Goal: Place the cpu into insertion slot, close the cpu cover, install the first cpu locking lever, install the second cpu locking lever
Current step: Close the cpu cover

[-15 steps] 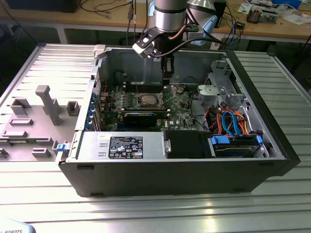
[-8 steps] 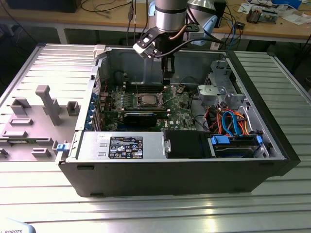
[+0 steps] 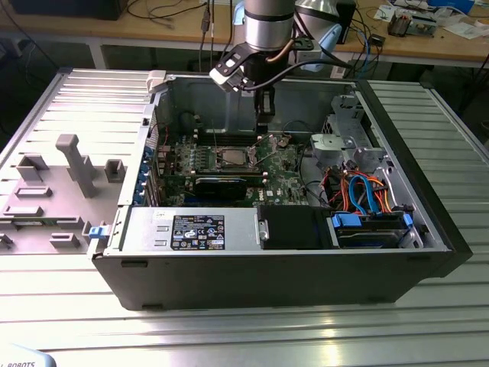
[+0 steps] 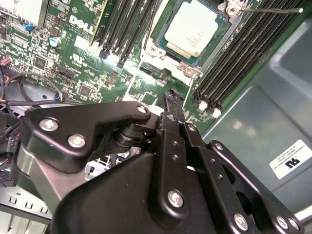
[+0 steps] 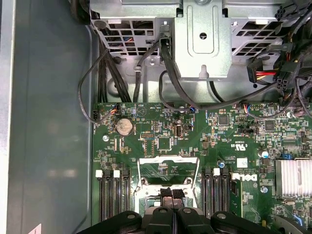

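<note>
The cpu (image 4: 195,29) lies seated in the slot (image 4: 191,71) on the board (image 5: 161,126) — its cover (image 5: 168,160) stands tilted up, not closed. The pincer (image 5: 171,193), fingers pressed together and empty, sits right at the cover's raised edge, inside the open case (image 3: 229,275).

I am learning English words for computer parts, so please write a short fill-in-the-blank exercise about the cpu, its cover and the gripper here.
1. The cpu lies in the ___.
2. The cover is swung ___, not closed.
3. The gripper is above the ___ board.
Missing words: slot; open; green.
</note>
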`<state>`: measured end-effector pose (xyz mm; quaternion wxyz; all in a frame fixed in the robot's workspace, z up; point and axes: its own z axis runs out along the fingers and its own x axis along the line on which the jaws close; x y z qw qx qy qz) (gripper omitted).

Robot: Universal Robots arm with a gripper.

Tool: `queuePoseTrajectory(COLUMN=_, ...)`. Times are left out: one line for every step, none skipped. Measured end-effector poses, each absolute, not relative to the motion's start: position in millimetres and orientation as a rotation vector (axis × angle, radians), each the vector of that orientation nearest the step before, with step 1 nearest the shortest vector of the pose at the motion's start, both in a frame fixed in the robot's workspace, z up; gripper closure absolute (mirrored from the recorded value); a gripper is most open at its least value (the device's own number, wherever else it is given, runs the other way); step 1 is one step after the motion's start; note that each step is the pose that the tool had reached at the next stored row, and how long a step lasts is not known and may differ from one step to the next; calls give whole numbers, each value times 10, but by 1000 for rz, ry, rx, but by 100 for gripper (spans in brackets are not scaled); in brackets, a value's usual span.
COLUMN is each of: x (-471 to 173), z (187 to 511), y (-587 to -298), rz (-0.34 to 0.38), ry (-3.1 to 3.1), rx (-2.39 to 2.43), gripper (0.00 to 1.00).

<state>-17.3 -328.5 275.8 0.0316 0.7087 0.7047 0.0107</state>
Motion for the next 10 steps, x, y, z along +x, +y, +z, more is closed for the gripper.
queuePoseTrajectory(x=-165, z=2758, y=-3285, rz=33, ry=2170, rx=2183, gripper=89)
queuePoseTrajectory(x=-157, z=2758, y=-3285, rz=33, ry=2170, rx=2183, gripper=89)
queuePoseTrajectory(x=-151, z=2758, y=-3285, rz=33, ry=2170, rx=2183, gripper=89)
queuePoseTrajectory(x=-141, z=2758, y=-3285, rz=33, ry=2170, rx=2183, gripper=89)
queuePoseTrajectory(x=-133, z=2758, y=-3285, rz=33, ry=2170, rx=2183, gripper=89)
queuePoseTrajectory(x=-120, z=2758, y=-3285, rz=33, ry=2170, rx=2183, gripper=89)
queuePoseTrajectory(x=-51, z=2758, y=-3285, rz=33, ry=2170, rx=2183, gripper=89)
queuePoseTrajectory(x=-43, z=2758, y=-3285, rz=33, ry=2170, rx=2183, gripper=89)
queuePoseTrajectory(x=-42, z=2758, y=-3285, rz=33, ry=2170, rx=2183, gripper=89)
queuePoseTrajectory(x=-42, z=2758, y=-3285, rz=33, ry=2170, rx=2183, gripper=89)
